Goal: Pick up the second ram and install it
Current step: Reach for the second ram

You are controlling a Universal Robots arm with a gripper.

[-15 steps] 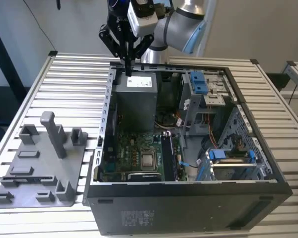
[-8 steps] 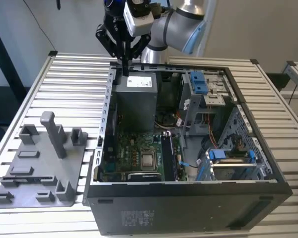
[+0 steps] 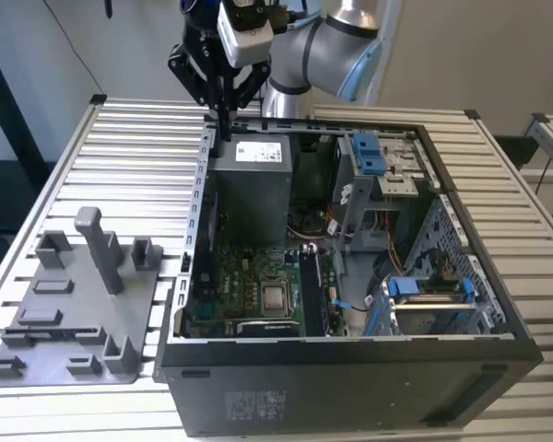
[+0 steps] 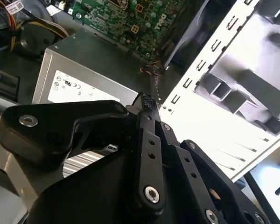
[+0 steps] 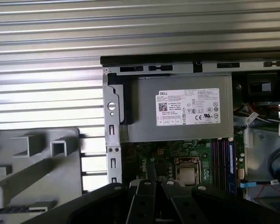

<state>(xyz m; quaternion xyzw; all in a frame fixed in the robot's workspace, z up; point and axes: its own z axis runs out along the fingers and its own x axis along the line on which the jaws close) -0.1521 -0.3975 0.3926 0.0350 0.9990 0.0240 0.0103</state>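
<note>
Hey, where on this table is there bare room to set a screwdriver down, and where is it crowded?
Bare table slats lie beyond the grey tray toward the far edge, and along the case at the exterior view's right. Crowded: inside the case, and over its far corner, where the gripper hangs, jaws empty.
</note>
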